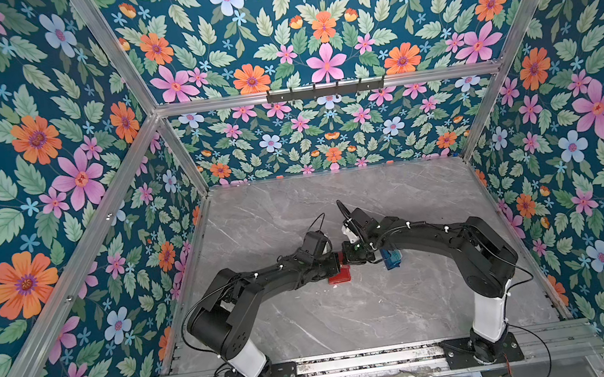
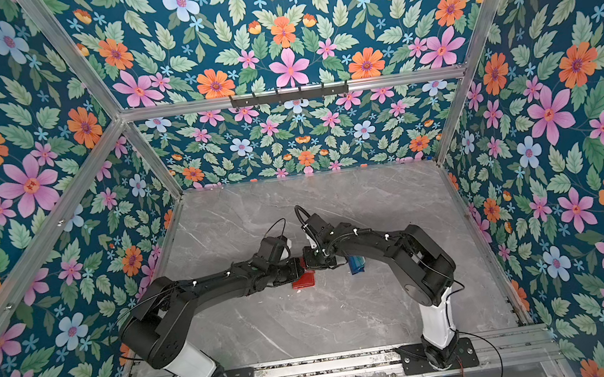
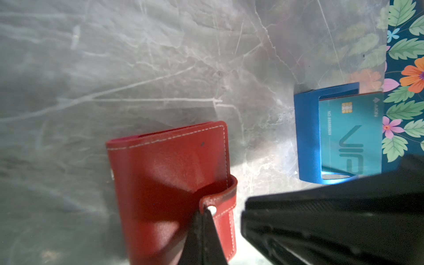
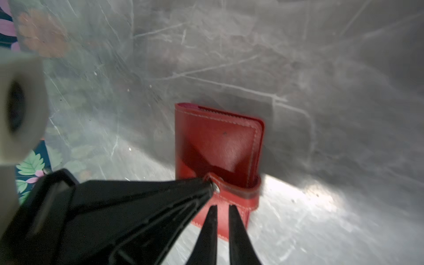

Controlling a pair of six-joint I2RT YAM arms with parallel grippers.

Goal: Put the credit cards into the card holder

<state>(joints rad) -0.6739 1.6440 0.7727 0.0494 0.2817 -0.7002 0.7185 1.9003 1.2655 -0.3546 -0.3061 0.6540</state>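
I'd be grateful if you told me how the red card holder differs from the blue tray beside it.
The card holder is red leather-look with pale stitching; the blue tray is smooth and plain. The card holder is closed, its snap tab wrapped round the edge; the tray is open, a teal card showing. The shut left claw meets the card holder's snap, not the tray. Both lie flat on the marble table.

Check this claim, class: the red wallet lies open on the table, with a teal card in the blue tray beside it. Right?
Wrong in one respect: the wallet lies closed, not open, its tab wrapped round the edge, as the left wrist view shows. It is on the table, and the teal card is in the blue tray beside it.
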